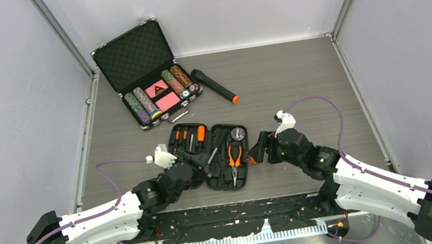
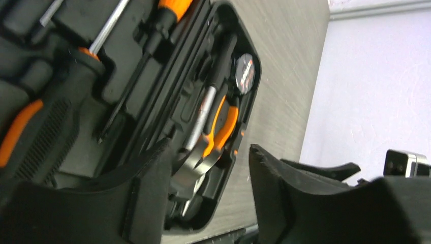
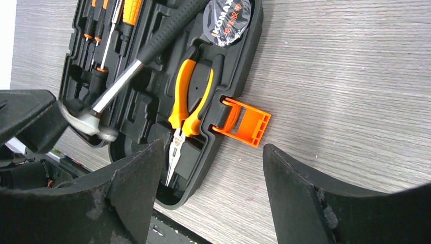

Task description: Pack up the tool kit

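Observation:
The black tool kit case (image 1: 188, 157) lies open and flat in the middle of the table. Its left half holds orange-and-black screwdrivers (image 1: 201, 135). Its right half holds orange pliers (image 1: 234, 157) and a tape roll (image 1: 238, 133). A hammer (image 3: 147, 51) lies slanted across the case, and its metal head (image 3: 94, 122) is beside a left finger. My left gripper (image 2: 208, 147) is open over the case's near edge (image 2: 223, 203) and grips nothing. My right gripper (image 3: 213, 147) is open and empty just right of the case, near the orange latch (image 3: 244, 122), which sticks out flat on the table.
A metal-edged poker chip case (image 1: 144, 74) stands open at the back left. A black flashlight with an orange tip (image 1: 215, 85) lies beside it. The chip case's metal handle is behind the kit. Grey walls enclose the table (image 1: 297, 86). Black tape (image 1: 226, 218) lines the near edge.

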`<state>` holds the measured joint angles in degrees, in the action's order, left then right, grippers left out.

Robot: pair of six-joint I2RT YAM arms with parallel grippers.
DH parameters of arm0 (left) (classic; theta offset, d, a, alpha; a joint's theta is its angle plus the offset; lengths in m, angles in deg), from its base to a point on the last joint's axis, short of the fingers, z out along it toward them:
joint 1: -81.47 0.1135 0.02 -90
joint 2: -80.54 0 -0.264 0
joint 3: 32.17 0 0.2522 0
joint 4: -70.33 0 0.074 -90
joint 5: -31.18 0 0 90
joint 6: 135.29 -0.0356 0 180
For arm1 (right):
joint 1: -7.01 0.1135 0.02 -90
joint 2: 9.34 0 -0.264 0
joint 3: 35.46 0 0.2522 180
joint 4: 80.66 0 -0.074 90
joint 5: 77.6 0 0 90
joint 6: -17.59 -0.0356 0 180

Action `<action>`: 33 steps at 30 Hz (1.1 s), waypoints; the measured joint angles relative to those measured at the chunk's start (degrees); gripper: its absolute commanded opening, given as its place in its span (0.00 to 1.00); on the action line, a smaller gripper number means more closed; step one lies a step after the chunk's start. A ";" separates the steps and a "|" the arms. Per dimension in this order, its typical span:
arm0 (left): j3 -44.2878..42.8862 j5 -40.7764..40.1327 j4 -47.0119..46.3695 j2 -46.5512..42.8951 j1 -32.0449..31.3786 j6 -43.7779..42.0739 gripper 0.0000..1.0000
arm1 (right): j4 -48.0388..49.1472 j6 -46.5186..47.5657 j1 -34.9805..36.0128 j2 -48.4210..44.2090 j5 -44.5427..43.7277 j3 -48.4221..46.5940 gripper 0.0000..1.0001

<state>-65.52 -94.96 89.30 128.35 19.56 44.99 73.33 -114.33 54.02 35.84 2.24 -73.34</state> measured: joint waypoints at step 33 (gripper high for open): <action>-33.86 8.07 28.44 22.49 -1.97 -42.38 0.51 | 0.74 14.82 0.00 2.12 2.95 -5.07 0.71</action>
<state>-99.38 -86.89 117.74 150.84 17.59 2.61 74.07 -99.51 54.02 37.96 5.19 -78.41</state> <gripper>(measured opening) 0.572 0.712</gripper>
